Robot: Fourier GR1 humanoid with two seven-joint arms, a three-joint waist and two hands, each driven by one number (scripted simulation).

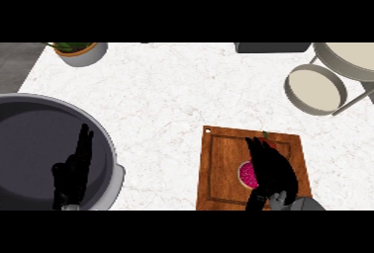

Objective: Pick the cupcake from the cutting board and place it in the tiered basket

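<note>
The white marbled counter [168, 99] fills the view; at its near left stands a large grey pot [108, 141], round and deep, partly cut off by the left edge; the left hand [73, 173] shows over the pot's dark inside, its fingers straight and close together, pointing to the far side, holding nothing.

At the near right lies the wooden cutting board [219, 168], its long side running from near to far, with a small hole in its far left corner; the right hand [270, 168] lies over the board's right half and hides most of it there; whether this hand is closed on anything cannot be told from above.

At the far right stands the tiered basket [291, 89], with 2 round pale tiers on a thin grey frame, well apart from the board; a plant pot [91, 55] with green leaves sits at the far left.

The cupcake [248, 174] is on the cutting board, under the right hand; only a pink sliver shows at the hand's left side.
</note>
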